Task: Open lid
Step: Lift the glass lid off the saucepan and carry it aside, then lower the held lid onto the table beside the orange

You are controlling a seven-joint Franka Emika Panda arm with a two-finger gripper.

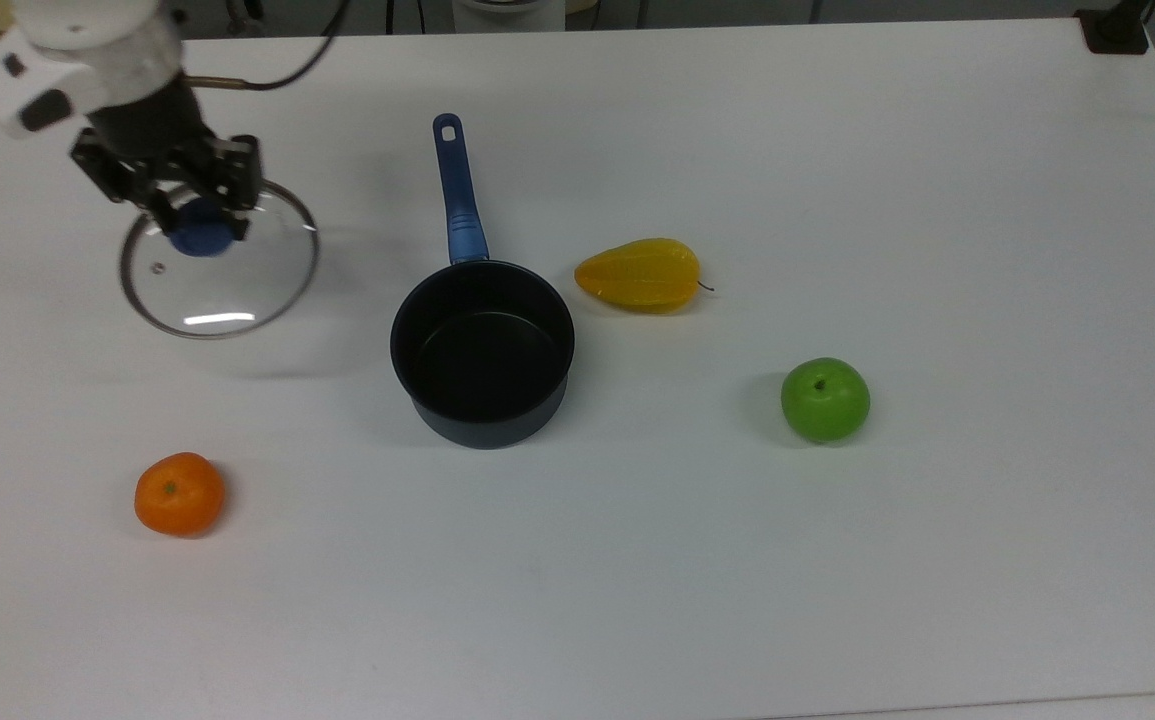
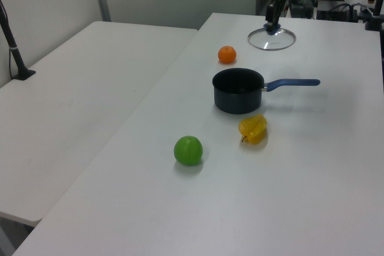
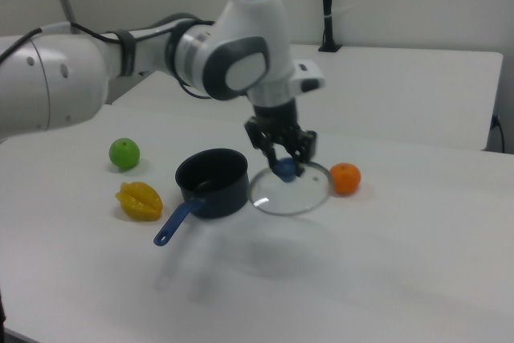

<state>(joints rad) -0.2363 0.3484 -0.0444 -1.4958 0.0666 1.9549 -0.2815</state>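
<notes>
In the upper left of the top view, the gripper (image 1: 199, 215) has its jaws clamped from 2 sides on the blue knob (image 1: 200, 236) at the centre of the lid (image 1: 220, 262), so the glass disc hangs directly beneath the jaws, with its metal rim spreading out around them. The lid is off the saucepan (image 1: 482, 353) and well apart from it, toward the top view's left; a soft shadow on the white tabletop (image 1: 837, 560) sits below and to the right of the lid. In the right view the lid (image 3: 290, 189) looks lifted clear of the tabletop and roughly level, between the saucepan (image 3: 212, 182) and the orange (image 3: 346, 178), with the gripper (image 3: 282, 156) coming down on it from above. In the left view the lid (image 2: 272, 38) lies in the upper right of the frame, beyond the saucepan (image 2: 238, 90). The saucepan stands open in the middle of the top view, dark inside, its blue handle (image 1: 458, 193) pointing toward the top edge. A yellow fruit (image 1: 640, 275) lies just right of the saucepan, a green apple (image 1: 824, 399) farther to the lower right, and the orange (image 1: 179, 493) in the lower left.
</notes>
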